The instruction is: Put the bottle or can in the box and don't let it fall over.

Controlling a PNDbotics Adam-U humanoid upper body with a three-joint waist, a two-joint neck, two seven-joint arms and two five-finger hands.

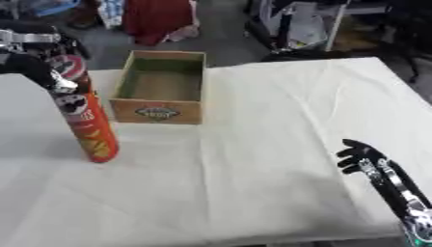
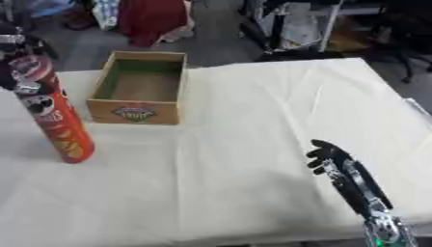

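A table (image 1: pixel 278 144) draped in a cream cloth is filling the view, with an open wooden box (image 1: pixel 160 89), green-lined and bearing a dark label on its near wall, sitting toward the far left. Just left of the box and apart from it, a tall red can (image 1: pixel 84 113) with a moustached face on its side is standing upright, the left hand (image 1: pixel 47 72) curling round its upper part. The right hand (image 2: pixel 330 159) is idling at the lower right, fingers relaxed.
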